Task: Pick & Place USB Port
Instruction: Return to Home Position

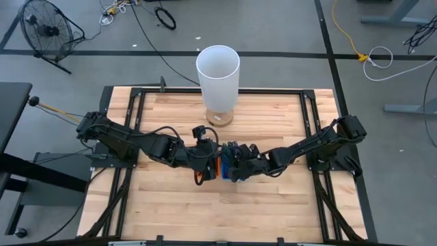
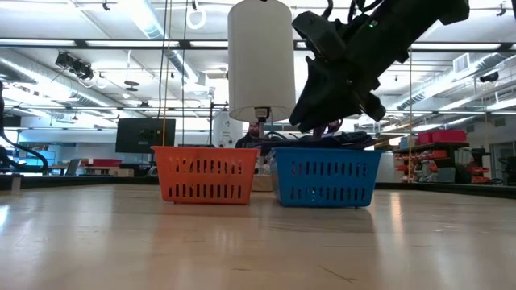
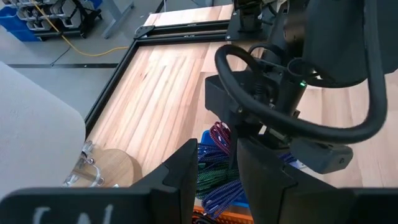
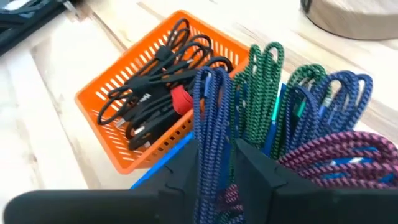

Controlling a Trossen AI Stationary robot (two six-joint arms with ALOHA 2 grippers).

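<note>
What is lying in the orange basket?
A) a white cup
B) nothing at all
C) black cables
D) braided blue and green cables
C: the right wrist view looks down on black cables piled inside the orange basket, with a red band among them.

The high view looks straight down from well above, taking in the whole wooden table (image 1: 273, 205) and the floor (image 1: 287, 41) around it. The low view sits at tabletop height, facing level across the tabletop to the orange bin (image 2: 205, 173) and blue bin (image 2: 326, 176) side by side, with the room (image 2: 81, 121) behind. The wrist views look down from close by: the left onto the blue bin's USB cables (image 3: 214, 165), the right onto both bins. All four share the bins.
</note>
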